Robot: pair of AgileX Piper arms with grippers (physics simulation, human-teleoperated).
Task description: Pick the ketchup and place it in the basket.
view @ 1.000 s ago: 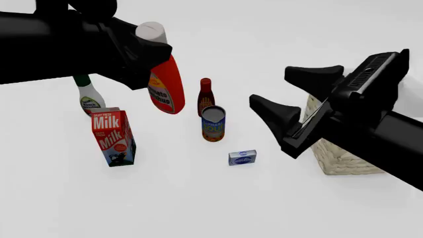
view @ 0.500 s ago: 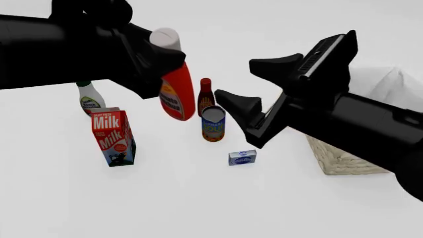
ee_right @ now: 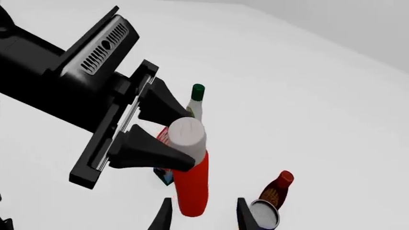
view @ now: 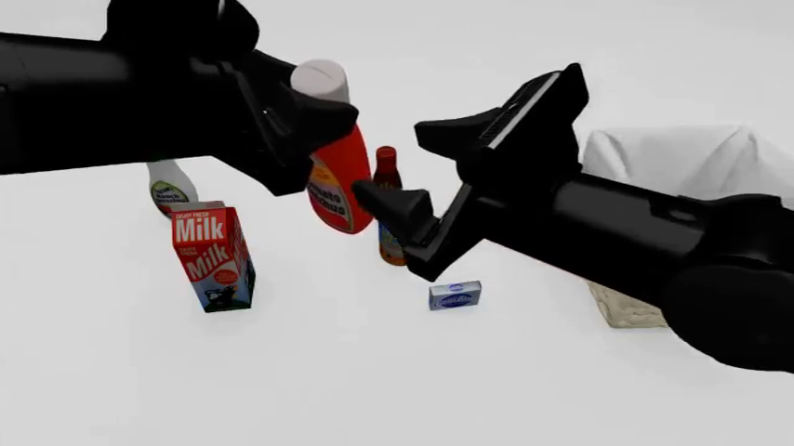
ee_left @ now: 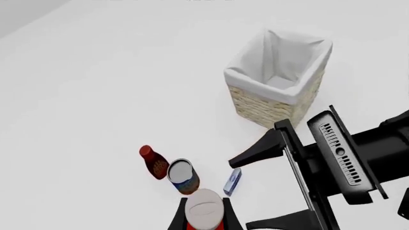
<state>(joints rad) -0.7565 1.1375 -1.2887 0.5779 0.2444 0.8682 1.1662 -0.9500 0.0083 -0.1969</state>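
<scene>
Left gripper [ee_right: 167, 139] clamping ketchup [ee_right: 190, 184] cap, basket [ee_left: 279, 79] interior in left wrist view

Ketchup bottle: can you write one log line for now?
left claw: shut on ketchup, lifted | right claw: open, near ketchup | basket: empty

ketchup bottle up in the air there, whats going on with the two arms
The left gripper is shut on the ketchup just below its white cap, holding it off the table. The right gripper is open and sits close beside the bottle, possibly lining up for a handover. The basket stands off on the right arm's side with nothing in it, so the ketchup has not yet been placed.
</scene>
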